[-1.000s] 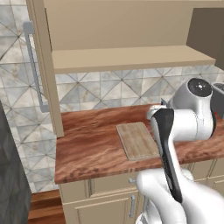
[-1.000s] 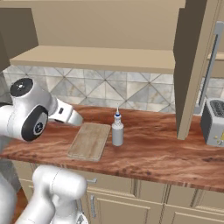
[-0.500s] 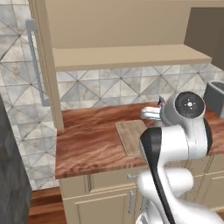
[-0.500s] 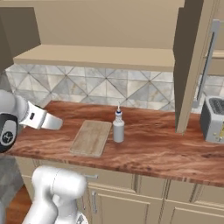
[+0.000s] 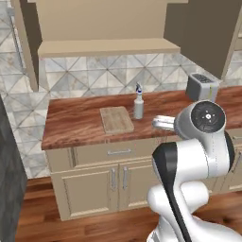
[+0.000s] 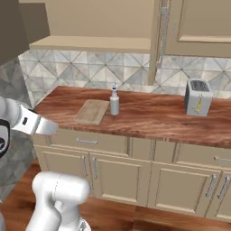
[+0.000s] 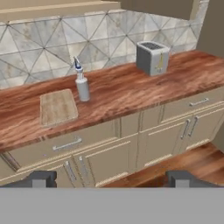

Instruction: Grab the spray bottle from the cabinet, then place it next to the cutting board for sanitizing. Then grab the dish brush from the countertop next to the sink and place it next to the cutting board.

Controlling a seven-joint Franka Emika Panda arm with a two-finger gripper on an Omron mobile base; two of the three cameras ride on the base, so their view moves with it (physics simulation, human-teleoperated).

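Note:
The spray bottle [image 5: 138, 103] [image 6: 114, 103] [image 7: 81, 85] stands upright on the reddish-brown countertop [image 5: 80, 118], just right of the cutting board [image 5: 116, 119] [image 6: 92, 111] [image 7: 57, 107] and apart from it. My gripper [image 7: 113, 179] is open and holds nothing. It hangs well back from the counter, in front of the low cupboards, facing them. The cabinet [image 5: 108, 47] stands open above the counter, its door [image 6: 160, 40] swung out, its shelf bare. The dish brush and the sink are out of view.
A silver toaster [image 5: 202, 86] [image 6: 198, 97] [image 7: 152, 57] sits on the counter to the right of the bottle. Beige low cupboards [image 7: 105, 157] with small handles run under the slab. A dark tall appliance [image 5: 7, 179] stands at the far left. Wooden floor [image 6: 149, 216] lies between base and counter.
The whole picture has shifted: the base has backed off from the counter and moved right, bringing the toaster into view. The arm has swung back from over the board. Bottle and board stay put.

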